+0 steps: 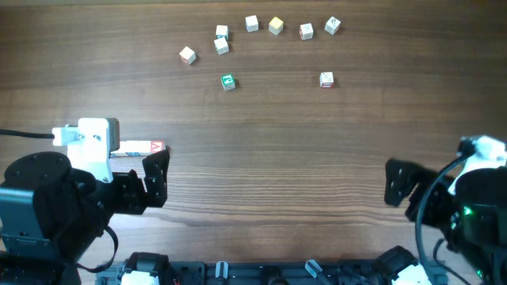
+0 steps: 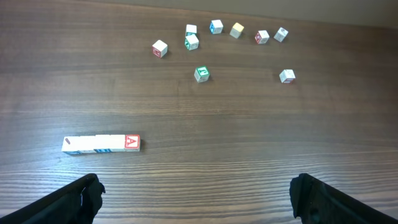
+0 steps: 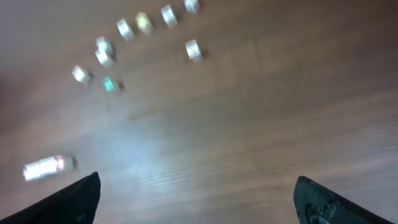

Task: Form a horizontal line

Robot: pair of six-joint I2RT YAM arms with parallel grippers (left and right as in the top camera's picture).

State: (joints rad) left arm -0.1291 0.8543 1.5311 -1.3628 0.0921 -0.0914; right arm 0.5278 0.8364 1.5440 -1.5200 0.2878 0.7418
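Note:
The horizontal line (image 2: 101,144) is a short bar of whitish letter cubes touching edge to edge, with a red "A" on its right end cube. In the overhead view (image 1: 143,147) it lies at the left, partly hidden by my left arm. It shows blurred in the right wrist view (image 3: 48,167). My left gripper (image 1: 155,180) is open and empty, just in front of the bar; its fingers frame the left wrist view (image 2: 196,199). My right gripper (image 1: 400,184) is open and empty at the right, far from the bar.
Several single whitish cubes lie in a loose arc at the far side, such as one (image 1: 187,55) at its left and one (image 1: 332,25) at its right. A lone green-faced cube (image 1: 228,81) and another whitish cube (image 1: 326,78) sit nearer.

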